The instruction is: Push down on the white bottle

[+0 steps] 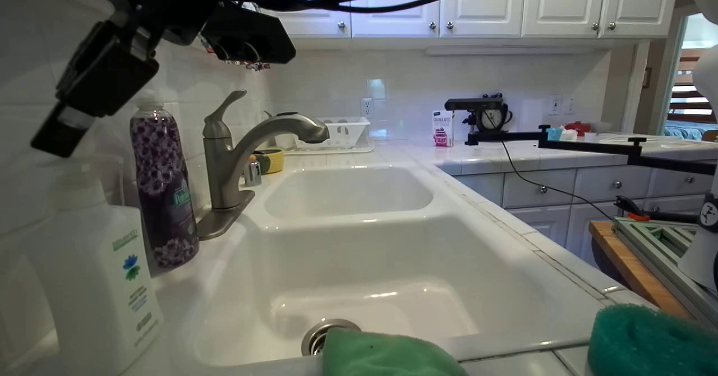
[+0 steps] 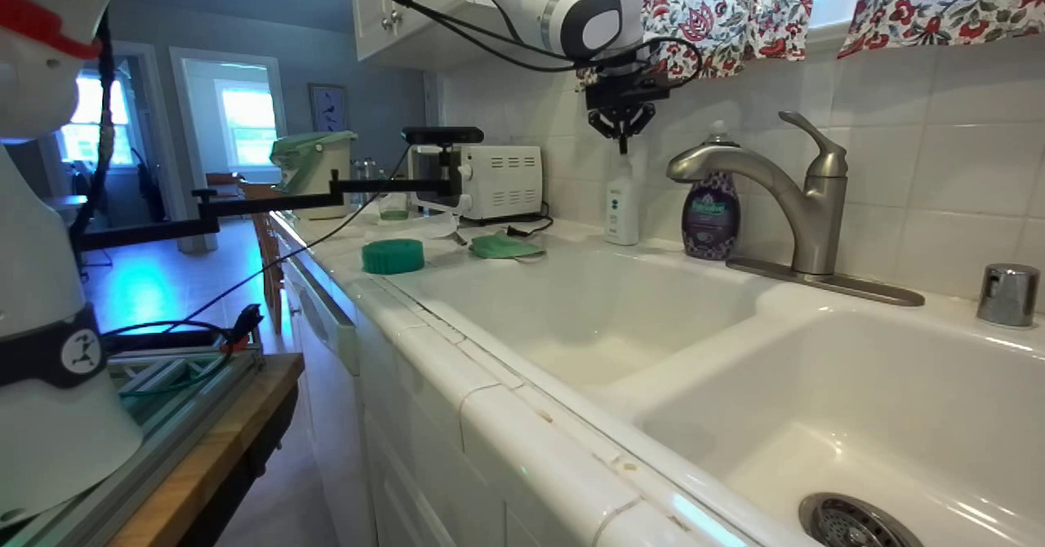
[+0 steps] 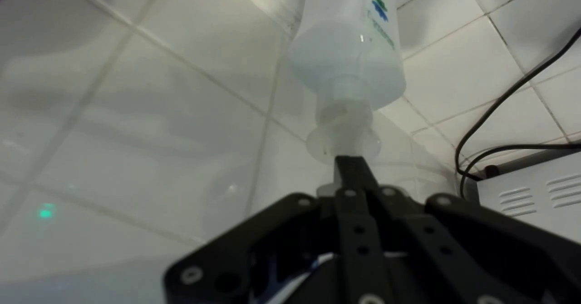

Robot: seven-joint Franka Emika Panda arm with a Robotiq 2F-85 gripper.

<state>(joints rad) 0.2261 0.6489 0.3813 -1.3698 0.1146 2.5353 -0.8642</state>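
Observation:
The white bottle (image 1: 92,275) stands upright on the counter at the left in an exterior view, its blue-green flower label showing. It also shows beside the purple floral bottle in an exterior view (image 2: 622,211). In the wrist view the white bottle (image 3: 347,50) appears upside down, its whitish top toward my fingers. My gripper (image 2: 624,145) is shut and empty, its fingers together and pointing down at the bottle's top. In the wrist view the fingertips (image 3: 350,159) overlap the edge of the top. I cannot tell whether they touch it. The gripper (image 1: 53,140) hangs just above the bottle in an exterior view.
The purple floral bottle (image 1: 162,188) stands next to the white bottle, then the faucet (image 1: 224,163). The tiled wall is close behind. The double sink (image 2: 522,343) lies in front. A green sponge (image 2: 393,256), a green cloth (image 2: 502,246) and a white toaster oven (image 2: 500,180) are nearby.

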